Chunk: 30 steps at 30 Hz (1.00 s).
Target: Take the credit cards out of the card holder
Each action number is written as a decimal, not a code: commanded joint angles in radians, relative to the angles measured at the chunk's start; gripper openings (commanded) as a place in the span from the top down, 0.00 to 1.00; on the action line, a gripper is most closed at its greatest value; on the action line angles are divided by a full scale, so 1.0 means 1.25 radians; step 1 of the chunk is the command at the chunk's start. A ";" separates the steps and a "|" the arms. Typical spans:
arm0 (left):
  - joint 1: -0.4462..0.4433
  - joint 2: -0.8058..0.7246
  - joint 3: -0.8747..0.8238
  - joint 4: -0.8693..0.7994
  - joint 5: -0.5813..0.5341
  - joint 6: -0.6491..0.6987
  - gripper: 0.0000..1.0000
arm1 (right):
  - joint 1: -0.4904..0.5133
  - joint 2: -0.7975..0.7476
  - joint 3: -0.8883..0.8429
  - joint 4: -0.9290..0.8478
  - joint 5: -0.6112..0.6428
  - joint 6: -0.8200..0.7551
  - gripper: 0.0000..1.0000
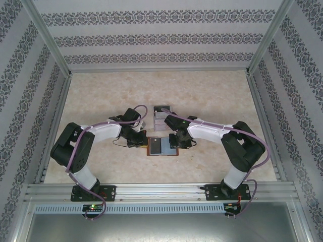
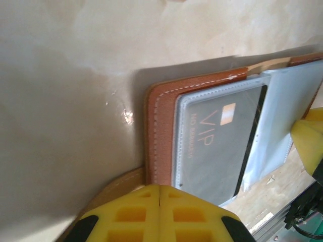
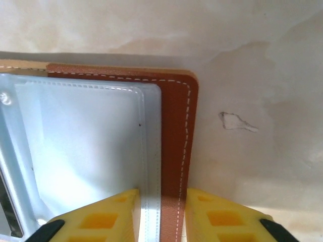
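1. The holder (image 1: 166, 148) lies open and flat on the bench (image 1: 212, 101), right between my two hands.
2. Left hand (image 2: 159, 194): fingers pressed together with nothing between them, sitting at the holder's edge by the tab (image 2: 121, 181). My guess is it's pinning the leather down, but I can't swear there's contact.
3. Right hand (image 3: 161, 196): fingers partly spread, straddling the stitched leather border on the opposite side. I can't tell if it's pinching anything.
4. The black card (image 2: 217, 146) sits in a clear sleeve (image 2: 180, 131) on my left half, "VIP" facing up. The right half's sleeve looks pale, and I can't tell if there's a card in it.
5. Handling, as I see it: the card is thin, stiff and slick, and the sleeve is floppy and probably clingy. The holder is light, so it'll slide unless it's pinned. I'd pinch the card edge at the sleeve's mouth and pull it out flat.
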 commanded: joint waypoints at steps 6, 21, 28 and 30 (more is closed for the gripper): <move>-0.014 -0.020 0.041 -0.031 0.013 -0.002 0.95 | -0.007 0.010 -0.002 -0.006 0.003 -0.021 0.77; -0.045 0.038 0.080 -0.026 0.019 0.003 0.95 | -0.004 -0.066 0.031 -0.046 0.013 -0.017 0.67; -0.048 0.062 0.091 -0.025 0.024 0.012 0.98 | -0.002 -0.072 -0.002 0.093 -0.125 0.040 0.80; -0.047 0.067 0.090 -0.022 0.023 0.012 0.98 | 0.000 -0.058 -0.010 0.140 -0.164 0.058 0.82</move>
